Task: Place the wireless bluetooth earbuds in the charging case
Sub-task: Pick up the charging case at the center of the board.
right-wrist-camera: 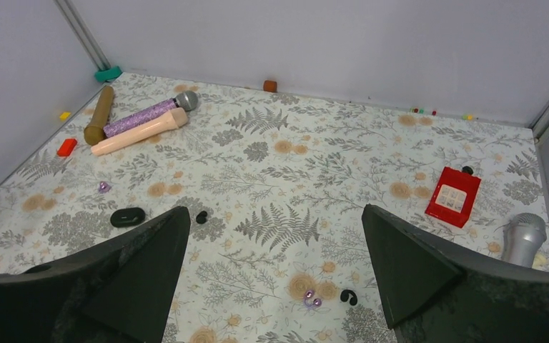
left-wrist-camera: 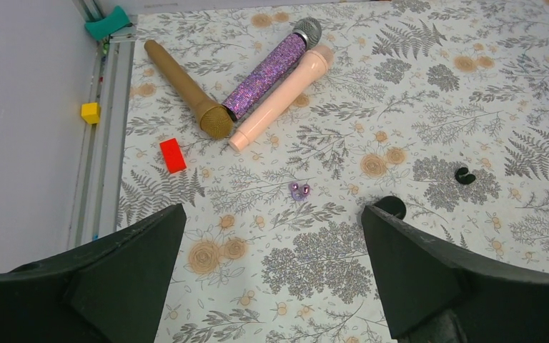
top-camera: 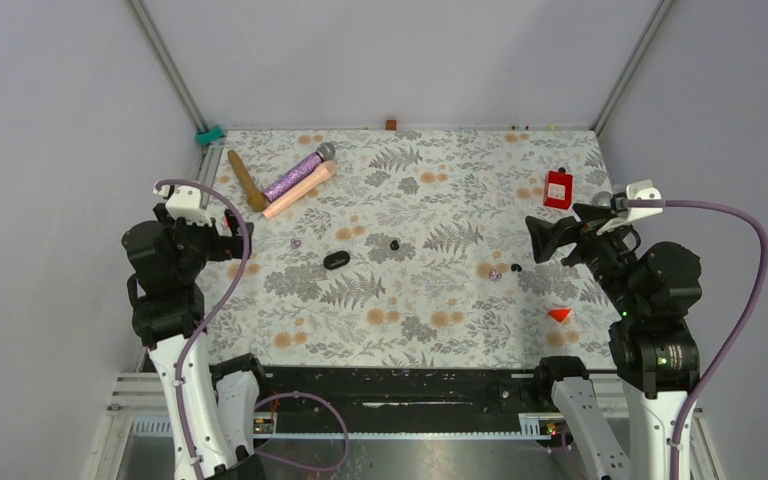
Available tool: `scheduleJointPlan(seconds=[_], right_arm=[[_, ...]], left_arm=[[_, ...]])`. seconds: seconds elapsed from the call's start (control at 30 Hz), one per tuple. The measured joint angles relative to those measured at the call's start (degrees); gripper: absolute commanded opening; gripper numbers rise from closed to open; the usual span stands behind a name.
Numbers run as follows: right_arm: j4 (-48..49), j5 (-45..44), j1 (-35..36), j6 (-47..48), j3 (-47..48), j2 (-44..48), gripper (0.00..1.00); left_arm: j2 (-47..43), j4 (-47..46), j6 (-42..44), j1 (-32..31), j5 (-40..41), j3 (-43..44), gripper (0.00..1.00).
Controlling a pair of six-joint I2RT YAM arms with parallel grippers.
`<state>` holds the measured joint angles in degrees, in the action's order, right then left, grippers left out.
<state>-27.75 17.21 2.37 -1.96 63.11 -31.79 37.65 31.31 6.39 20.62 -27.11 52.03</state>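
Left tool [left-wrist-camera: 271,208] and right tool [right-wrist-camera: 275,208] gape empty — purple earbud [left-wrist-camera: 299,190], black earbud [left-wrist-camera: 465,175]: tiny, rounded.

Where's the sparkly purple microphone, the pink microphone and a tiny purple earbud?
sparkly purple microphone [left-wrist-camera: 266,76], left wrist view, middle of its handle.
pink microphone [left-wrist-camera: 280,98], left wrist view, middle of its handle.
purple earbud [left-wrist-camera: 299,191], left wrist view, its rounded body.
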Motion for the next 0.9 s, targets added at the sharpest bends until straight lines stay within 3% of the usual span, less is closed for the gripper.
scheduleJointPlan(seconds=[0.9], right_arm=[[4.6,-3.2,0.0,0.9,-4.9,0.0,0.99]], left_arm=[[-1.3,-0.2,1.7,0.1,-3.1,-0.5,0.99]])
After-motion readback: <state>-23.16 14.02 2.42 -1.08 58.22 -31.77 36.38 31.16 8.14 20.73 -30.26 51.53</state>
